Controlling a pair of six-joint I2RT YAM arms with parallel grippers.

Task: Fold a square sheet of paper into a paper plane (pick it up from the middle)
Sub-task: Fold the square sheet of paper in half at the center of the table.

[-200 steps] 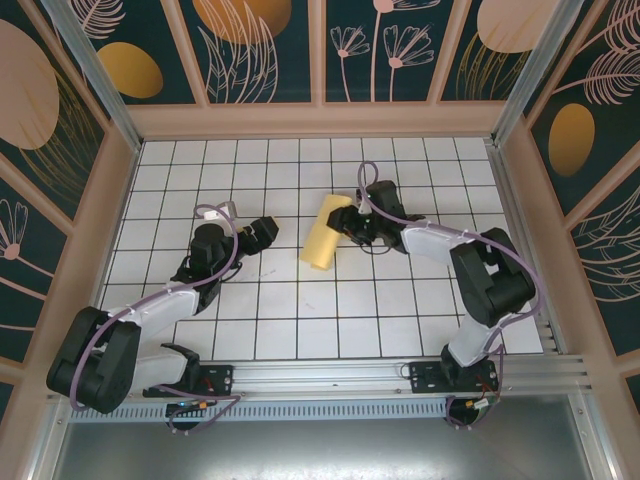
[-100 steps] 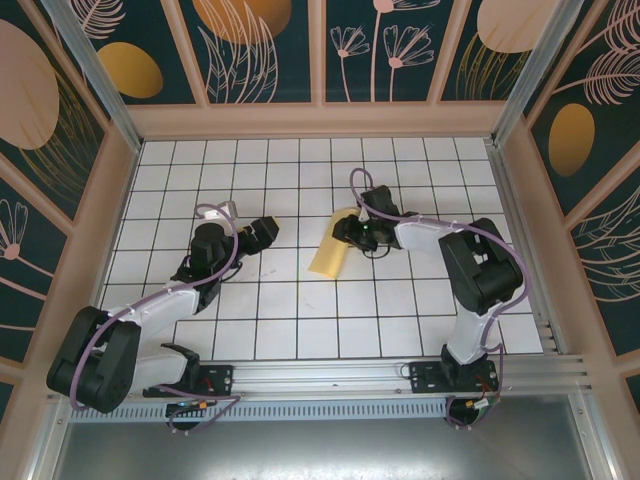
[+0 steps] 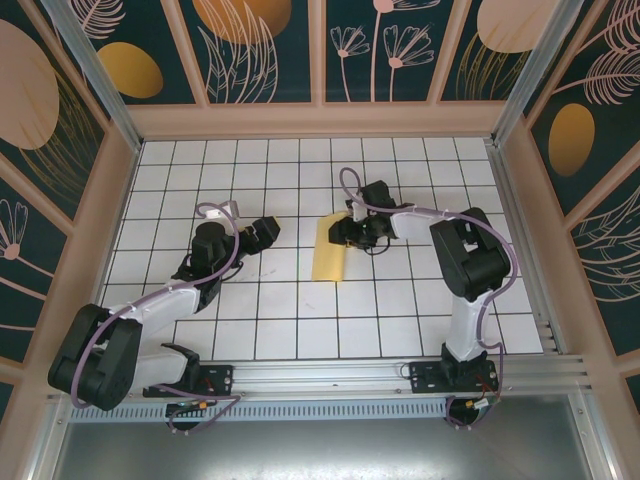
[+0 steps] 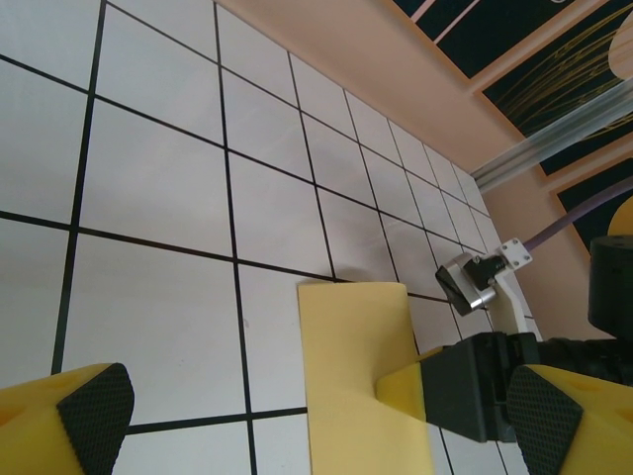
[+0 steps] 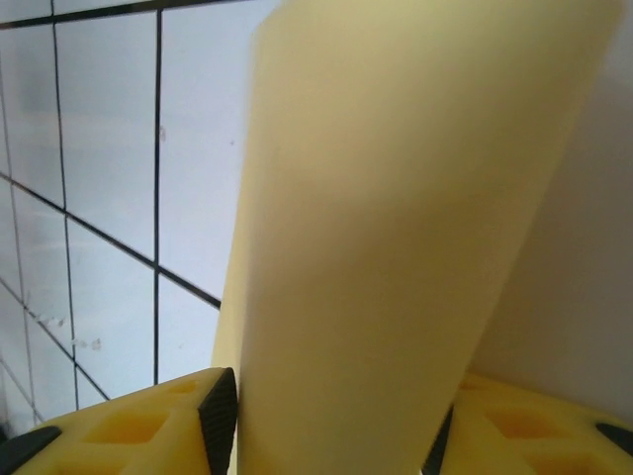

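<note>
Right pincer (image 3: 350, 232) grips the pale-yellow square sheet of paper (image 3: 328, 255), doubled over on the white gridded desk (image 3: 200, 320) just beside it. Left pincer (image 3: 268, 232) gapes wide. Looks like the first fold; next, I'd press that crease flat.

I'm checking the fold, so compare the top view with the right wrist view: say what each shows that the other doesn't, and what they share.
Top, not right wrist: the left gripper, open and apart from the paper; the paper's whole outline, a narrow strip on the table; both arms.
Right wrist, not top: the right gripper's yellow fingers up close, with the paper rising between them and filling the gap.
Both: the paper, the gridded table, and the right gripper at the paper.
</note>
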